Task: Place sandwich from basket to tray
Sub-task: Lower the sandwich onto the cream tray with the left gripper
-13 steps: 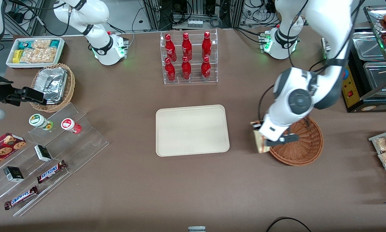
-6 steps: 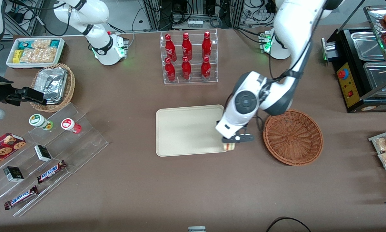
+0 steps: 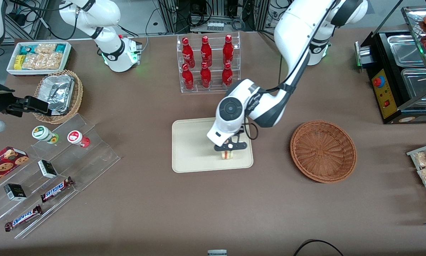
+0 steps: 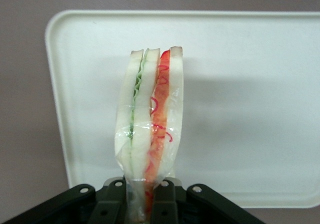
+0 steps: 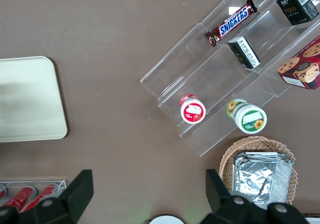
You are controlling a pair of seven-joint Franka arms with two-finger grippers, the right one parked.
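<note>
The claw [image 3: 227,150] is over the tray [image 3: 191,149], above the part of it that's nearer the front camera and toward the working arm's end. It's clamped on the sandwich [image 3: 227,154], and in the wrist view you can see the two fingers [image 4: 165,204] pinching the wrapped wedge [image 4: 148,134] at one narrow end, with the rest sticking straight out away from the claw. The sandwich is on edge, so the layers run in stripes: pale bread, a green layer, bread, then red filling and bread again, all under clear wrap. The tray [image 4: 260,109] fills the view under the sandwich. I can't tell from either view whether the sandwich is actually touching the tray or just above it.

The basket [image 3: 323,151] sits on the table well off to the side of the claw, toward the working arm's end, with nothing in it. Farther from the front camera than the claw there's a clear rack of red bottles [image 3: 207,64], just past the tray's edge. Way off toward the parked arm's end are clear stepped shelves [image 3: 56,167] with candy bars and small jars, plus a lighter basket with a foil container [image 3: 58,93].
</note>
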